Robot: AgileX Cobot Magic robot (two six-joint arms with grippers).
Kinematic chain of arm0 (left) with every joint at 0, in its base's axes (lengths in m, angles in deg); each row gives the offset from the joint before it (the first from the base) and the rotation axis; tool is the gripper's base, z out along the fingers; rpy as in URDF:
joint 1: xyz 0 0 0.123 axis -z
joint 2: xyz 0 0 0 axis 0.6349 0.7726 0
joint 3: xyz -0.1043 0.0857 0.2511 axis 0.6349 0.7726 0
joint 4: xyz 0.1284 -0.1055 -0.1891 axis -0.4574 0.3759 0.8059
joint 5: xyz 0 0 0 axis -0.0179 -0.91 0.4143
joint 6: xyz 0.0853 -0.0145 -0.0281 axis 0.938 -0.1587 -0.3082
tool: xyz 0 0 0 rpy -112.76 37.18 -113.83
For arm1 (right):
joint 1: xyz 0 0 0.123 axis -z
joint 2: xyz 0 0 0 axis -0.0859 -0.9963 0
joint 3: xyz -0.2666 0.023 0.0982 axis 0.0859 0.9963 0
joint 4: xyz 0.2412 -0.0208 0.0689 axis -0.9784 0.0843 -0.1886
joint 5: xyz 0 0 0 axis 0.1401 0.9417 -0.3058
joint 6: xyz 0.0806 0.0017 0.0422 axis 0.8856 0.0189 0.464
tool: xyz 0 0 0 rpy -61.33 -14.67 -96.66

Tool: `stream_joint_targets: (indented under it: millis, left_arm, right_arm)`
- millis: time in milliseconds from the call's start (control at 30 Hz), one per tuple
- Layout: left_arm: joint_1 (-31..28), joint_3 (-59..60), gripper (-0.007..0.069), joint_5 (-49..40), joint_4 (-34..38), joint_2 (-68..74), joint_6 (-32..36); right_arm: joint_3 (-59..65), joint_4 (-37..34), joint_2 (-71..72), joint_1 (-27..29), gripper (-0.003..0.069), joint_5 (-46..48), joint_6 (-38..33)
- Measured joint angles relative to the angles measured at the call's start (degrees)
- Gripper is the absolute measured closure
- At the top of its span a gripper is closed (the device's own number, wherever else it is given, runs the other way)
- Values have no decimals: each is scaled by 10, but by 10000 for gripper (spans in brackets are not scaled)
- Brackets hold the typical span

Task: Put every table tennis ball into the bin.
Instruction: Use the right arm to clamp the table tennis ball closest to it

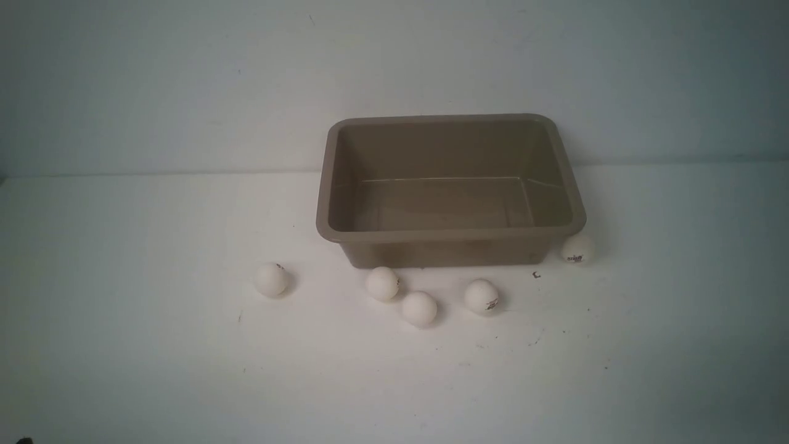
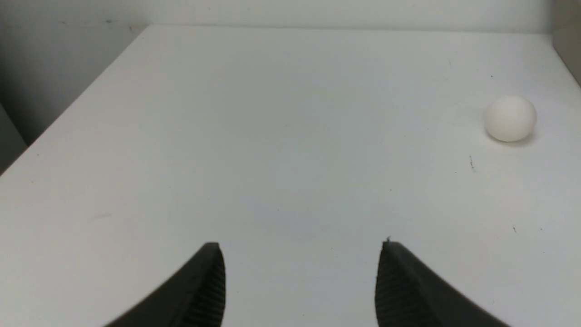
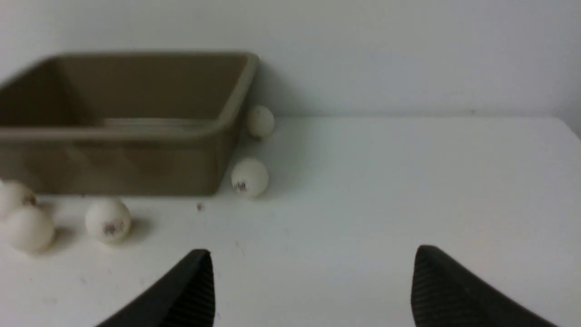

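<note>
Taupe bin [image 1: 450, 235]: sitting near far counter [image 1: 123, 345] edge. Table tennis balls [image 1: 420, 308]: lying outside in front of and beside bin. Left end effector [image 2: 299, 254]: partly open. Right end effector [image 3: 313, 261]: gaping wide.

- Small matte white plastic table tennis balls: six. The front view shows five: ball one [image 1: 271, 279], ball two [image 1: 383, 283], ball three [image 1: 420, 308], ball four [image 1: 481, 296] and ball five [image 1: 577, 249]. The right wrist view adds a sixth ball [image 3: 260, 121].
- Grey-brown rectangular plastic bin [image 1: 450, 234]: one.
- Flat white desk [image 1: 123, 339]: one.
- Black grippers: two, the left gripper [image 2: 299, 281] and the right gripper [image 3: 313, 286], each with two ribbed jaws.
</note>
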Motion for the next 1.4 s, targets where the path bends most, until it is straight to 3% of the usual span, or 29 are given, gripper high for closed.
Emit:
stream_joint_targets:
  millis: [267,500,1033,1400]
  left_arm:
    - [0,0,219,0,0,0,0]
    - [0,0,219,0,0,0,0]
    - [0,0,219,0,0,0,0]
    - [0,1,219,11,2,0,-1]
  right_arm:
    - [-156,-40,-21,0,134,69,0]
    - [-263,-91,-35,0,134,193,-9]
    - [-272,-189,-35,0,134,196,-11]
    - [-272,-191,-35,0,134,186,-11]
